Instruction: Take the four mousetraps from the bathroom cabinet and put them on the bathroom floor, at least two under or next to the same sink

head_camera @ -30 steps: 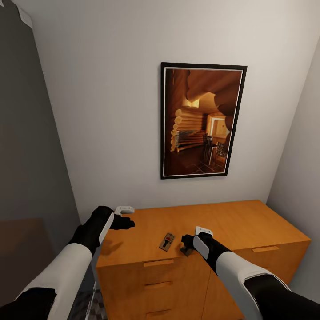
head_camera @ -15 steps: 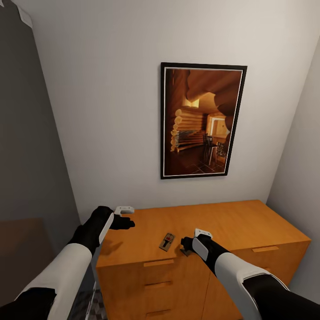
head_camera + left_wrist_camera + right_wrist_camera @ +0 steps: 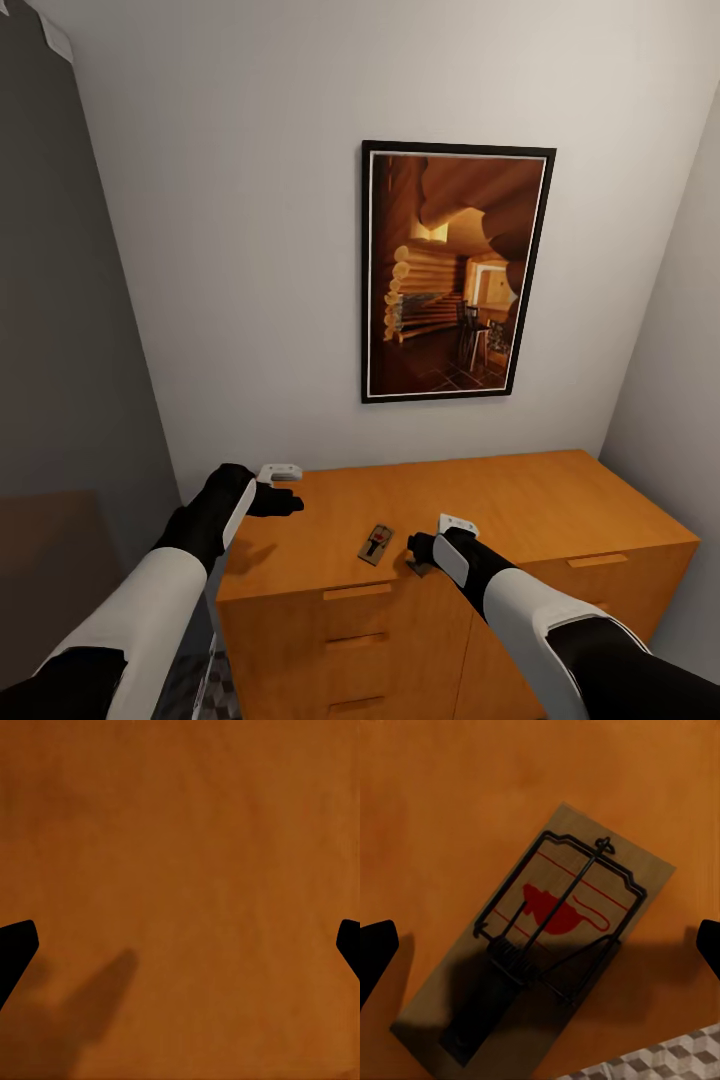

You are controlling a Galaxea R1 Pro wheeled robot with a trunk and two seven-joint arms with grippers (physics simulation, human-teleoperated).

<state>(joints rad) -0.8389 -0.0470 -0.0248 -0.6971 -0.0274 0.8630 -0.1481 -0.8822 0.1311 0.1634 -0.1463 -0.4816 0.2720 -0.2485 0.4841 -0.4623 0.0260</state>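
Two mousetraps lie on the orange-brown cabinet (image 3: 520, 500) near its front edge. One mousetrap (image 3: 375, 544) lies free at the middle of the top. The other mousetrap (image 3: 419, 566) sits right under my right gripper (image 3: 414, 551). In the right wrist view this trap (image 3: 547, 937) shows its red spot and dark wire, lying between the open gripper's (image 3: 540, 945) fingertips (image 3: 375, 952), which stand wide on either side of it. My left gripper (image 3: 290, 503) hovers open above the cabinet top (image 3: 180, 832) at its left end, holding nothing.
A framed picture (image 3: 455, 270) hangs on the white wall behind the cabinet. Walls close in at the left and the right. Drawer fronts with bar handles (image 3: 357, 592) face me. A strip of cube-pattern floor tiles (image 3: 660, 1061) shows past the cabinet's front edge.
My right gripper has sunk slightly toward the mousetrap below it, then held still. The left arm has not moved.
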